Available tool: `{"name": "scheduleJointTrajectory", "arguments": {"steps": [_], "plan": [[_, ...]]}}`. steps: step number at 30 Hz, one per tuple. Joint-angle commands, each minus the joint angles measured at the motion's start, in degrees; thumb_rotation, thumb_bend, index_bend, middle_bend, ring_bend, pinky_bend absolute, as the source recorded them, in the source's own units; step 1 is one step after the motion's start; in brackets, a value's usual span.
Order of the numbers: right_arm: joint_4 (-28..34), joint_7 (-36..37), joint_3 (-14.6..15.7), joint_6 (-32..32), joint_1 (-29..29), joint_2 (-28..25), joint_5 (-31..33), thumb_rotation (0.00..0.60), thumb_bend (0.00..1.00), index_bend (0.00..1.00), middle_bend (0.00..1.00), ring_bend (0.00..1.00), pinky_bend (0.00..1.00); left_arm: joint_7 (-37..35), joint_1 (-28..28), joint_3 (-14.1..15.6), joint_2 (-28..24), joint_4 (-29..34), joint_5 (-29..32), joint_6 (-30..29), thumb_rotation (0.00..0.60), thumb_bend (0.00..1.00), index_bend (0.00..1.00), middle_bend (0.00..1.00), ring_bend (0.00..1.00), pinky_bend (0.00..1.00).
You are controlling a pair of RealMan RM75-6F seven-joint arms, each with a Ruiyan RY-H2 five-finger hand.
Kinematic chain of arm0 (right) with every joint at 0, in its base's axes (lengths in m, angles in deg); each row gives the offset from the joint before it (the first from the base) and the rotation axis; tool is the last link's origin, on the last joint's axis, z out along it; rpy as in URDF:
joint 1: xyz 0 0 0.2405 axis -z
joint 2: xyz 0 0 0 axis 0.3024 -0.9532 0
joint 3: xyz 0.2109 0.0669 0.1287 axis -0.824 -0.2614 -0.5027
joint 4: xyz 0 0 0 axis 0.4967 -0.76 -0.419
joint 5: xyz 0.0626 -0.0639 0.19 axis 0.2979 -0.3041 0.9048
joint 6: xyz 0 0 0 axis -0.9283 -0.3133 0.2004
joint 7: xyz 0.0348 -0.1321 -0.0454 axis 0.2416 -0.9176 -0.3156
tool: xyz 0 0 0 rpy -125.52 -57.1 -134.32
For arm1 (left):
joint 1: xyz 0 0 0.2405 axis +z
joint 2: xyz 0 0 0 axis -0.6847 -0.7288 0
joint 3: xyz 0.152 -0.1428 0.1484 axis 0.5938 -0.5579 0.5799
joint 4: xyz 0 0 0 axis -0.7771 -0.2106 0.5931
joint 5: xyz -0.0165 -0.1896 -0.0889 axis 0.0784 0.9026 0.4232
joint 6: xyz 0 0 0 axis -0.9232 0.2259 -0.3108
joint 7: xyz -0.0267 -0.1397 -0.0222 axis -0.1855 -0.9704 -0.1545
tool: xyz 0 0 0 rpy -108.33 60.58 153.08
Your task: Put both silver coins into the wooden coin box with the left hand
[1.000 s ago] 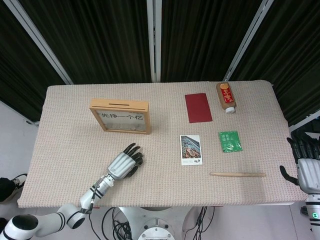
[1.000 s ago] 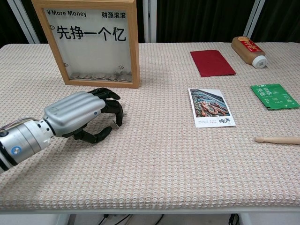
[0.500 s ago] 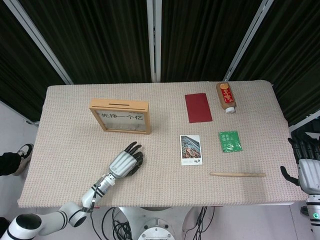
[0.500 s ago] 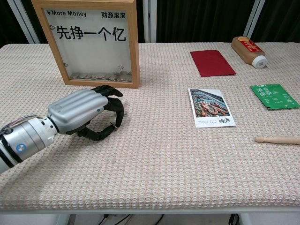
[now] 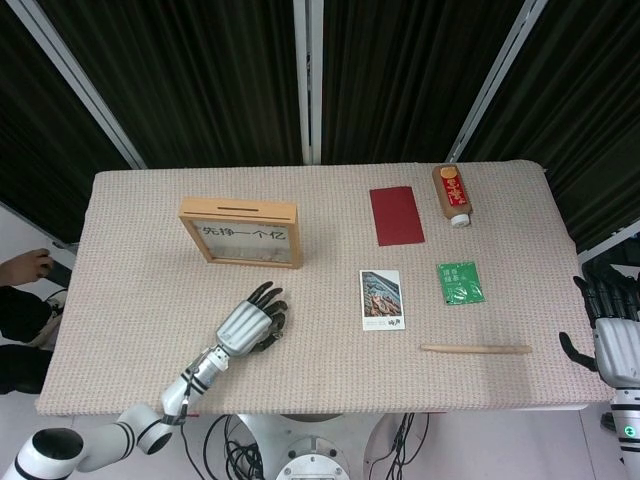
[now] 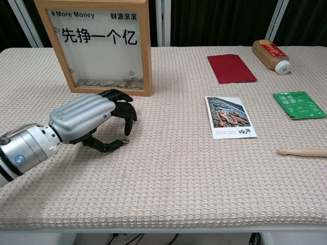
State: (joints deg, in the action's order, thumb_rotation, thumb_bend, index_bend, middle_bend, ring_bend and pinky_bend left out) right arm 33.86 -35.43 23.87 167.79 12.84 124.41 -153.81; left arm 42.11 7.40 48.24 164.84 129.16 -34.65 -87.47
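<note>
The left hand (image 6: 94, 124) hovers low over the desk (image 6: 168, 178) just in front of the wooden coin box (image 6: 97, 46), its fingers (image 6: 125, 115) curled downward toward a small silvery speck, possibly a coin, though whether they pinch it I cannot tell.

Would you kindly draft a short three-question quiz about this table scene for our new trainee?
1. True or false: the left hand rests on the table in front of the wooden-framed glass coin box.
2. Which item lies nearest the red rectangular card? A) brown bottle with white cap B) wooden stick C) green packet
3. Fill in: the right hand sits beyond the table's ____ edge.

Key: 1 true; 2 A; 3 right.
</note>
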Motion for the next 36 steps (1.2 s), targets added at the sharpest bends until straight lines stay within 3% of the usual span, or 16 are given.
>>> {"name": "scheduleJointTrajectory", "arguments": {"steps": [1, 27, 36], "plan": [[0.01, 0.00, 0.04, -0.03, 0.01, -0.01, -0.01, 0.600, 0.28, 0.00, 0.00, 0.00, 0.00, -0.20, 0.05, 0.14, 0.05, -0.02, -0.08, -0.11, 0.600, 0.31, 0.52, 0.28, 0.10, 0.08], [-0.10, 0.34, 0.08, -0.27, -0.04, -0.18, -0.02, 0.600, 0.28, 0.00, 0.00, 0.00, 0.00, -2.69, 0.23, -0.75, -0.49, 2.83, 1.94, 0.97, 0.600, 0.40, 0.59, 0.30, 0.10, 0.08], [0.51, 0.24, -0.20, 0.23, 0.02, -0.74, -0.08, 0.600, 0.28, 0.00, 0.00, 0.00, 0.00, -1.03, 1.59, -2.17, -6.44, 12.37, 3.11, -1.48, 0.600, 0.41, 0.60, 0.30, 0.10, 0.08]]}}
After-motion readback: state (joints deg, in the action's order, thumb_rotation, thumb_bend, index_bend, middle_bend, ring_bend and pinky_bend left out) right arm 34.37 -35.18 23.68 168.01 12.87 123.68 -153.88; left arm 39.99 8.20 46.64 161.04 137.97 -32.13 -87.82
